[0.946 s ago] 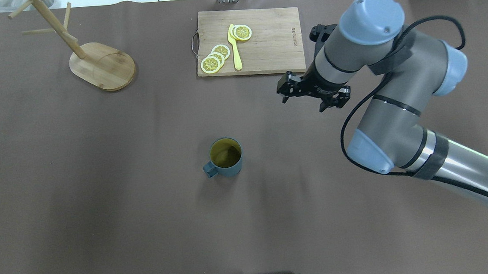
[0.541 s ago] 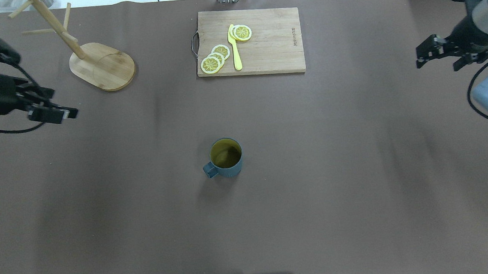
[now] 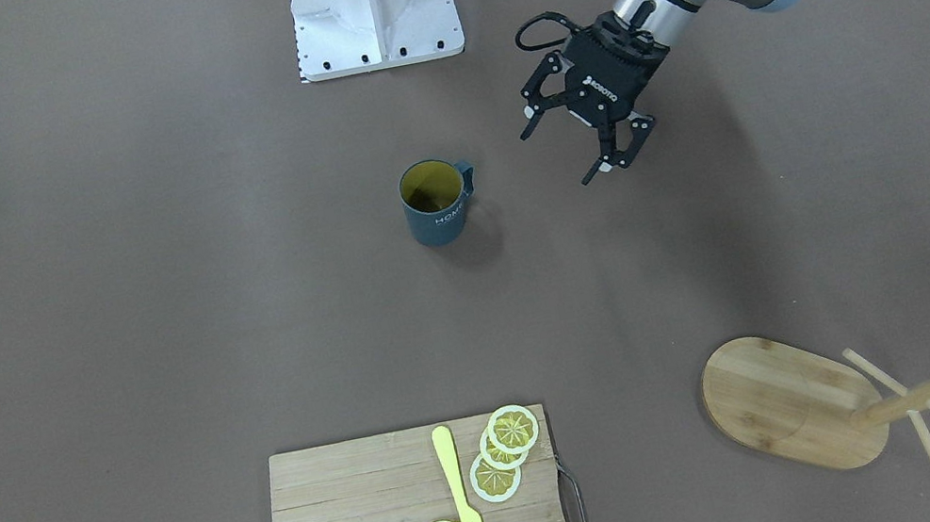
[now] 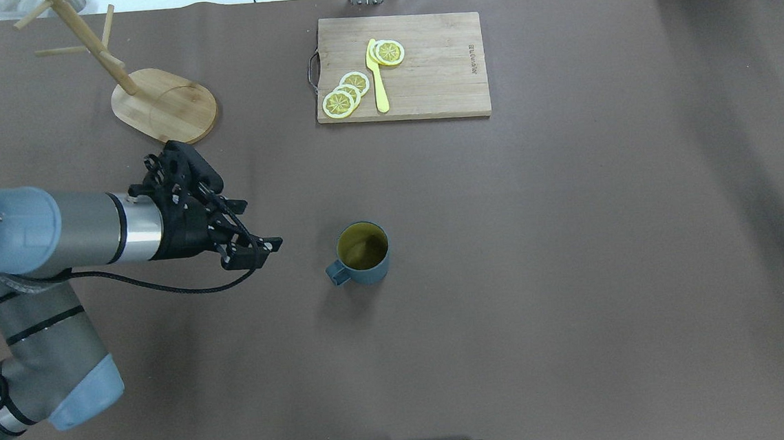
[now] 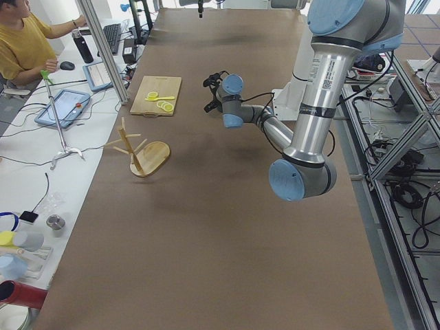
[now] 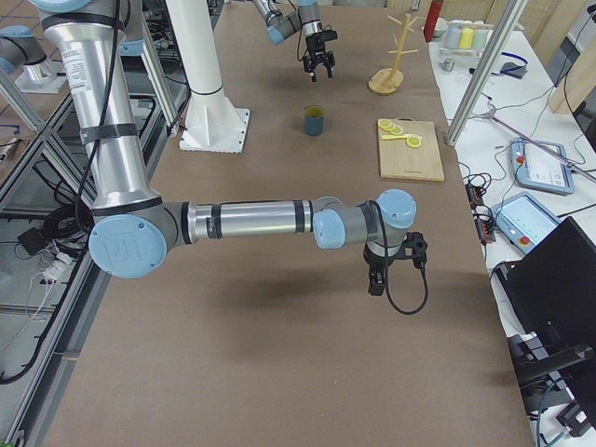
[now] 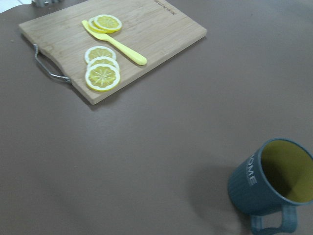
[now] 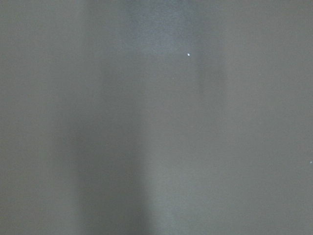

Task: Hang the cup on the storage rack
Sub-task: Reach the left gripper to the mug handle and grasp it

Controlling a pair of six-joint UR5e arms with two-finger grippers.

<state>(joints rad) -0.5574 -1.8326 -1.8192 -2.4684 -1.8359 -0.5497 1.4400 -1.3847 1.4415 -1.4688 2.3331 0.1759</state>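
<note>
The slate-blue cup (image 4: 364, 251) stands upright mid-table, its handle toward the robot's left and front; it also shows in the front view (image 3: 436, 205), the right view (image 6: 314, 121) and the left wrist view (image 7: 268, 182). My left gripper (image 4: 259, 224) is open and empty, off the cup's handle side with a clear gap; it also shows in the front view (image 3: 558, 157). The bamboo storage rack (image 4: 164, 105) stands at the far left with bare pegs. My right gripper (image 6: 376, 279) hangs over bare table at the right end; it is open.
A slatted cutting board (image 4: 401, 67) with lemon slices (image 4: 346, 93) and a yellow knife (image 4: 377, 76) lies at the far middle. The robot's white base plate (image 3: 373, 1) is at the near edge. The right wrist view shows only brown table cover.
My left arm has swung in from the left edge toward the cup. My right arm has withdrawn to the right, almost out of the overhead view. The cup and rack have not moved.
</note>
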